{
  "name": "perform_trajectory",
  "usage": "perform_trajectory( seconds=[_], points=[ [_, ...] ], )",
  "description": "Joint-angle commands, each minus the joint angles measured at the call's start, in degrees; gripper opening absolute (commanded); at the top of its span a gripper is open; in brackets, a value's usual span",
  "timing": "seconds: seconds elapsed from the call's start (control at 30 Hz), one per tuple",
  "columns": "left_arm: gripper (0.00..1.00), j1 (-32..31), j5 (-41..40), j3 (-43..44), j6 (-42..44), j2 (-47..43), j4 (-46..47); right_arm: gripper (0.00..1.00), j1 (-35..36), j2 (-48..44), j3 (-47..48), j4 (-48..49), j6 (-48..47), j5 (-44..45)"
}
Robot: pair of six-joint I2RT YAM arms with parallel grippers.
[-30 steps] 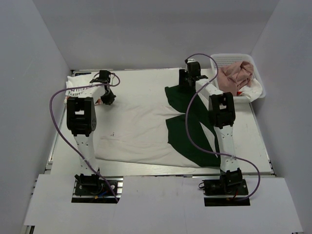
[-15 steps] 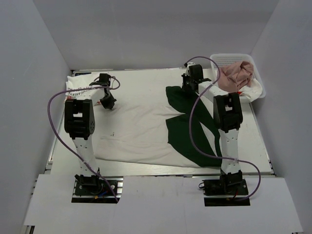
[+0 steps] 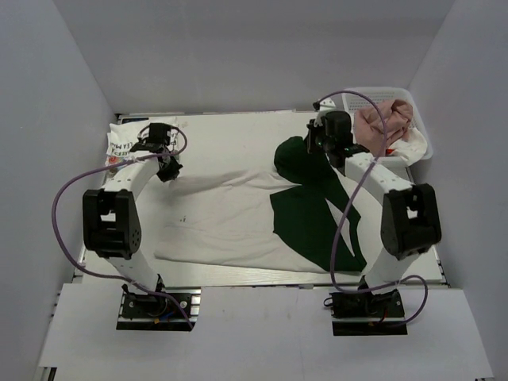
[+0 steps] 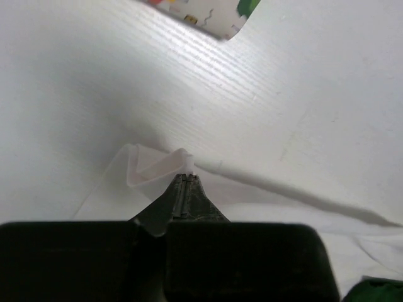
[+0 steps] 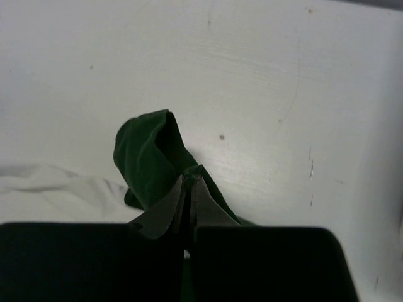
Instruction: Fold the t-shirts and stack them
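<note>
A white t-shirt with dark green sleeves lies spread across the table. My left gripper is shut on its white hem corner, which stands up pinched in the left wrist view. My right gripper is shut on the far green sleeve, bunched up off the table. A folded white t-shirt with lettering lies at the far left; its colourful edge shows in the left wrist view. A dusty pink t-shirt is heaped in the basket.
The white lattice basket stands at the far right corner, holding more cloth under the pink one. Grey walls close in the table on three sides. Purple cables loop off both arms.
Both grippers closed on the shirt: the left on the white corner, the right on the green sleeve. Both arms swung outward, and the sleeve is now bunched and lifted.
</note>
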Motion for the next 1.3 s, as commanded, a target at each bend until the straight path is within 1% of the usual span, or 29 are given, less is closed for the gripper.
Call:
perform_trajectory(
  seconds=[0.0,0.03,0.07,0.17,0.27,0.33,0.4,0.43,0.5,0.57,0.63,0.67,0.7,0.73,0.77,0.83,0.9,0.97,1.03,1.17,1.2,1.27],
  points=[
    [0.0,-0.2,-3.0,-1.1,1.8,-6.4,3.6,0.0,1.0,-7.8,-7.7,4.0,0.3,2.8],
    [0.0,-0.2,-3.0,-1.8,2.6,-7.3,4.5,0.0,1.1,-11.1,-9.3,4.3,0.4,3.1],
    [0.0,-0.2,-3.0,-2.4,3.2,-8.8,6.1,0.0,1.2,-14.2,-13.5,4.4,0.4,3.0],
    [0.0,-0.2,-3.8,-2.9,6.0,-10.2,8.3,0.0,2.0,-21.1,-18.0,3.6,0.2,3.5],
    [0.0,-0.2,-4.5,-2.9,8.2,-11.2,8.8,0.0,2.8,-26.6,-22.2,1.8,2.0,4.4],
    [0.0,-0.2,-3.7,-4.2,8.3,-12.5,8.8,0.0,3.4,-29.7,-25.3,0.3,2.6,4.0],
    [0.0,-0.2,-3.2,-8.1,6.9,-14.0,10.0,0.0,4.0,-32.3,-26.4,-0.9,3.4,3.9],
    [0.0,-0.2,-3.2,-9.3,5.9,-14.7,10.0,0.0,4.3,-35.3,-28.3,-2.1,5.0,4.1],
    [0.0,-0.2,-4.0,-12.4,3.9,-17.2,10.0,0.0,5.0,-36.9,-30.0,-3.2,5.6,3.9],
    [0.0,-0.2,-5.1,-15.8,0.7,-19.4,9.3,0.0,6.0,-39.8,-31.1,-8.7,6.6,3.8],
    [0.0,-0.2,-6.7,-18.8,-2.7,-23.7,9.3,0.0,6.8,-43.0,-32.5,-11.8,7.6,4.0],
    [0.0,-0.2,-8.0,-22.0,-3.8,-25.2,9.3,0.0,7.5,-43.9,-33.4,-15.0,8.7,4.1],
    [0.0,-0.2,-8.6,-23.3,-5.6,-26.6,9.3,0.0,7.7,-44.7,-33.9,-16.2,9.9,4.5],
    [0.0,-0.2,-9.2,-25.4,-6.2,-28.7,9.3,0.0,7.9,-48.0,-34.5,-17.1,10.6,4.9],
    [0.0,-0.2,-10.5,-26.2,-6.9,-29.5,9.3,0.0,8.1,-49.3,-36.4,-18.0,11.6,5.2],
    [0.0,-0.2,-12.0,-27.6,-8.9,-30.6,7.9,0.0,8.6,-53.7,-38.6,-23.6,13.8,4.2],
    [0.0,-0.2,-12.8,-28.2,-9.4,-30.6,6.5,0.0,8.8,-56.9,-39.4,-25.1,15.2,3.4],
    [0.0,-0.2,-14.3,-28.3,-11.7,-30.0,4.6,0.0,8.9,-60.1,-40.6,-26.5,16.3,2.6],
    [0.0,-0.2,-15.0,-28.9,-12.5,-28.5,3.2,0.0,9.2,-60.7,-42.5,-26.9,17.8,0.0],
    [0.0,-0.2,-15.0,-29.6,-14.9,-27.8,1.1,0.0,9.9,-60.7,-44.5,-28.6,17.9,-0.8],
    [0.01,0.6,-15.0,-29.6,-15.5,-27.8,-0.2,0.0,9.8,-60.3,-45.0,-29.5,18.1,-0.7],
    [0.09,0.6,-16.4,-29.6,-19.2,-28.4,-3.2,0.01,10.3,-60.0,-45.9,-31.4,20.1,-1.3]
  ],
)
